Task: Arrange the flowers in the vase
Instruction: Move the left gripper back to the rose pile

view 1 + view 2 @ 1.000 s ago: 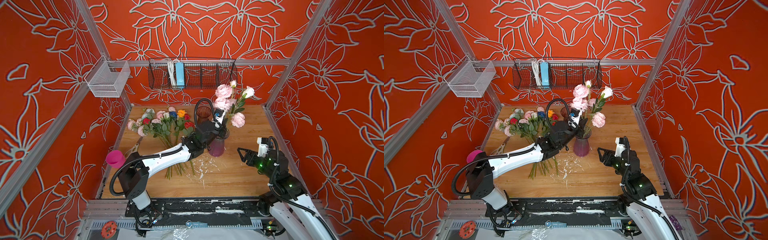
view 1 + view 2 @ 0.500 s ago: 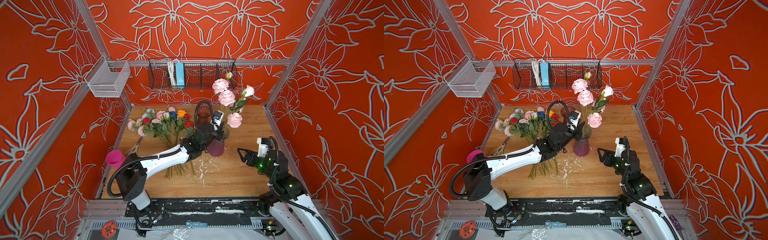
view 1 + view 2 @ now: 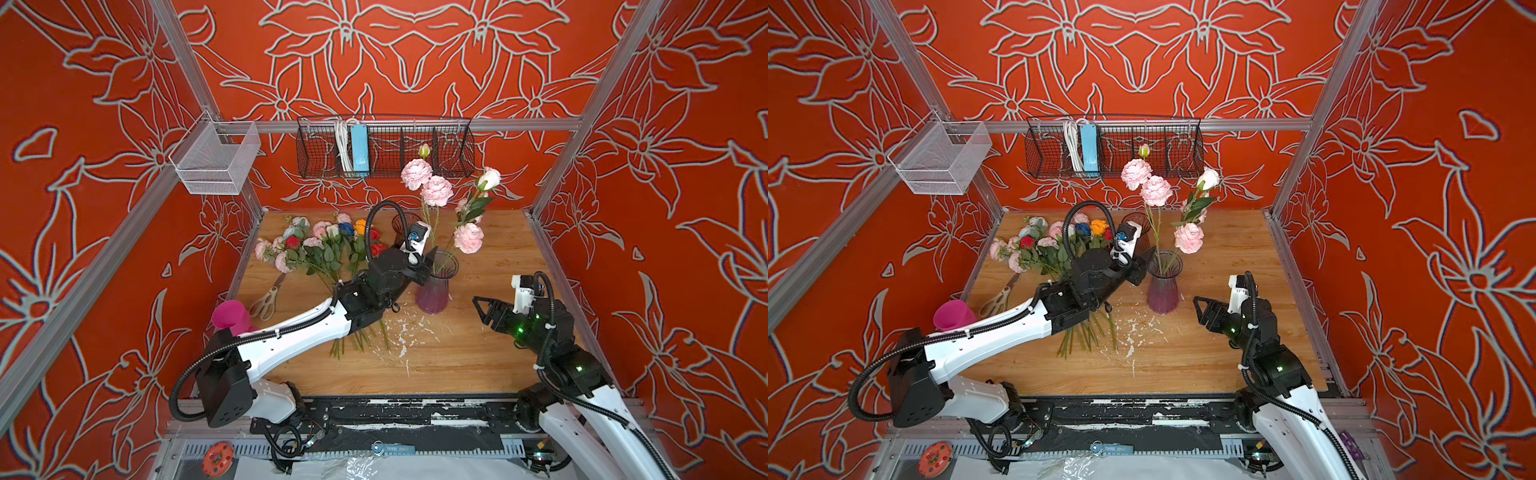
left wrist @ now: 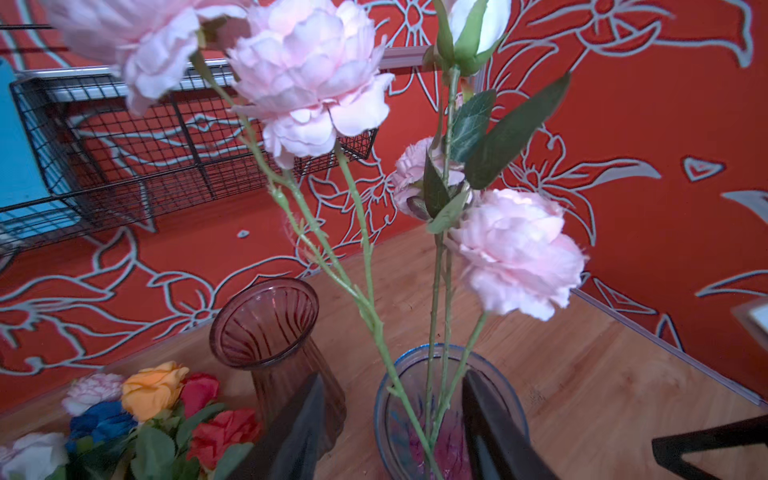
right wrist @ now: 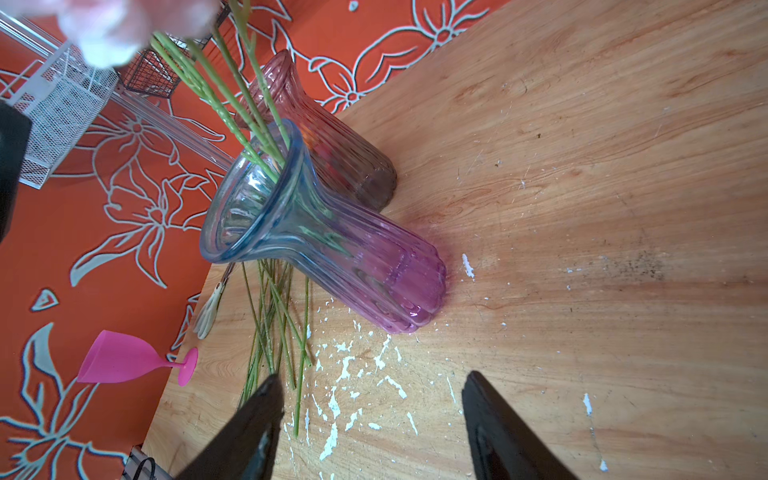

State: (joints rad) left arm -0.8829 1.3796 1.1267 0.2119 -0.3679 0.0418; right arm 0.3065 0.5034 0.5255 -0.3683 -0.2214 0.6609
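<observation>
The wooden table (image 3: 478,361) fills the middle of both top views, inside red walls patterned with white flowers. The left arm (image 3: 291,336) stretches from the lower left up to the centre. Its left gripper (image 3: 429,266) sits at the mouth of the vase (image 3: 434,291). In the left wrist view its jaws are released, with one finger on either side of the green stems and a gap showing on both sides.

The right arm (image 3: 552,357) stands at the lower right. Its right gripper (image 3: 480,309) hangs over bare wood to the right of the vase. The right wrist view shows its jaws spread apart with nothing between them.

A black wire basket (image 3: 386,149) hangs on the back wall at upper centre, and a white mesh basket (image 3: 216,162) hangs at the upper left.

A bunch of flowers (image 3: 328,249) lies flat on the table left of centre, with pink, red, blue, orange and white blooms toward the back wall. More flowers (image 3: 436,190), pale pink blooms and a white bud, stand in the vase just right of centre. The vase is upright glass, blue at the rim and purple at the foot. A brownish vase (image 3: 405,222) stands just behind it to the upper left.

A pink cup (image 3: 228,316) sits at the table's left edge, with scissors (image 3: 266,301) beside it. White flecks (image 3: 401,336) dot the wood below the vase.
</observation>
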